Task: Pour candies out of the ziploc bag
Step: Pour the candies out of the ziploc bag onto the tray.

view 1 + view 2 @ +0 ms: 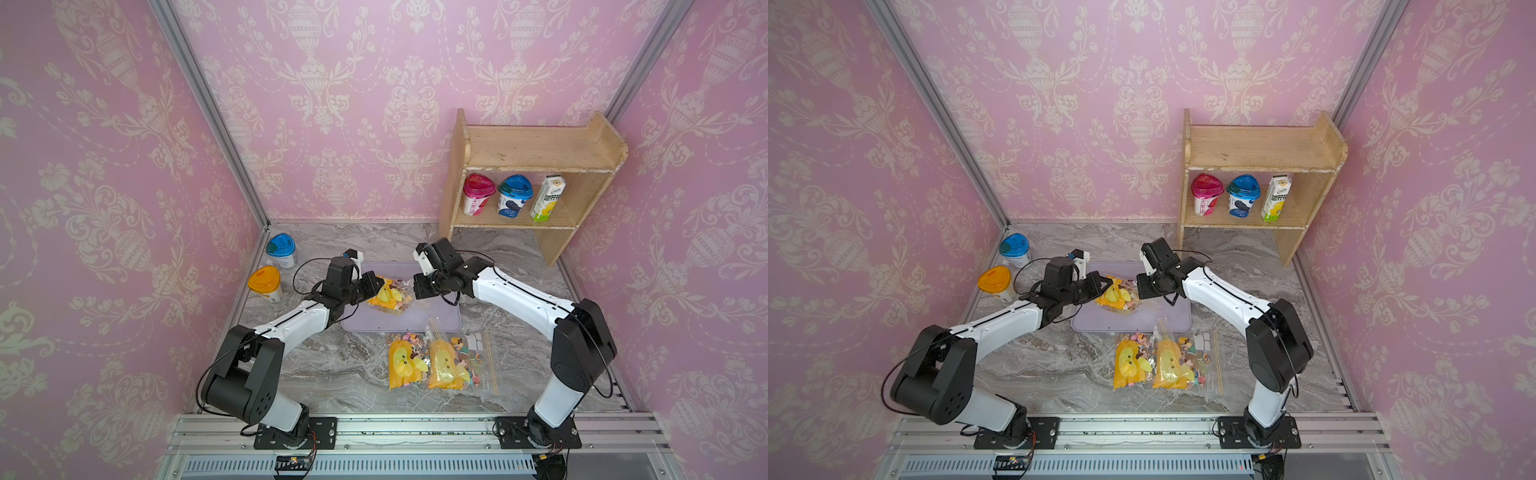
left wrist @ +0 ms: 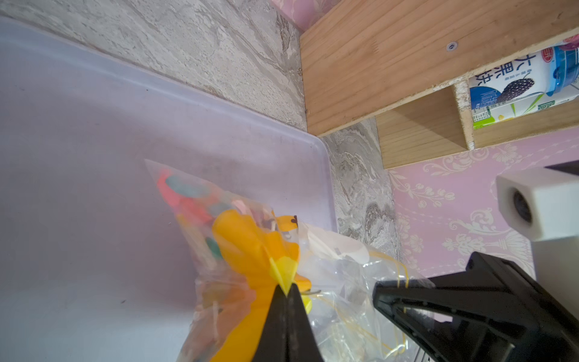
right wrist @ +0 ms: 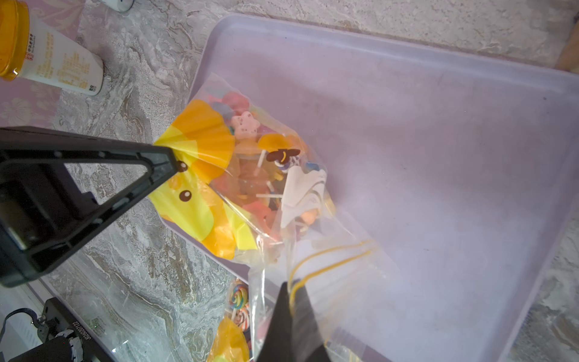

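Clear thin-film ziploc bag point(image 1: 388, 297) is stretching between both tools above the lilac tray point(image 1: 436, 318): left tool point(image 2: 285, 291) is clenching the duck-printed bottom corner, right tool point(image 3: 289, 288) is clenching the zip edge, and candies point(image 3: 250, 178) are bunching inside nearer the left tool. Film is probably handling limp and slippery with a light, loose load, so corner grips are looking right. Two more filled bags point(image 1: 401, 363) are lying on the surface point(image 1: 332, 374) beside the right tool's arm, clear of the pour.

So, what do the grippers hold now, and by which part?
Both hold the same bag: the left gripper pinches its yellow printed end, the right gripper its zip edge.
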You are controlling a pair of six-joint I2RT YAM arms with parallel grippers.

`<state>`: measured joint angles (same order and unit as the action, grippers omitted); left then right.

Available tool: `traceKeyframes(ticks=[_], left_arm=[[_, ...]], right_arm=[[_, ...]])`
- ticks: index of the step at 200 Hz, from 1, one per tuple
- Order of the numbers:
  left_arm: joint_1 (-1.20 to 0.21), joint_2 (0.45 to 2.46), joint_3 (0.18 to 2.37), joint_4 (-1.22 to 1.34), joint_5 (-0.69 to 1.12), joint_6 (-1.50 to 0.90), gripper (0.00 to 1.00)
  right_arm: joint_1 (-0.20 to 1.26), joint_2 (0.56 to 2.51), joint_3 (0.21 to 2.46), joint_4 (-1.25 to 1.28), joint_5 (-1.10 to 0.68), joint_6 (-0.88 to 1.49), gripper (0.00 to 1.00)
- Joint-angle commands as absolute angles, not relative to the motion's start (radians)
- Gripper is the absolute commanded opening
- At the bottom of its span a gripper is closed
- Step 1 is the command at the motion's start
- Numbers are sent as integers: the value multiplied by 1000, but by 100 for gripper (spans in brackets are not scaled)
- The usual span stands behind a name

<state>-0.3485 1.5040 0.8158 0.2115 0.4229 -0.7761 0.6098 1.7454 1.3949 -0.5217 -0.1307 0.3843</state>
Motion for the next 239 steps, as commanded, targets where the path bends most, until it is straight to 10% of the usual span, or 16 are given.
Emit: traceKeyframes(ticks=[1, 239], left_arm=[[-341, 1516, 882, 302, 453, -778, 0], [-380, 1601, 1027, 247, 437, -746, 0]], right_arm=[[591, 1752, 1415, -534, -104, 371, 3], [509, 1739, 1391, -548, -75, 380, 6]])
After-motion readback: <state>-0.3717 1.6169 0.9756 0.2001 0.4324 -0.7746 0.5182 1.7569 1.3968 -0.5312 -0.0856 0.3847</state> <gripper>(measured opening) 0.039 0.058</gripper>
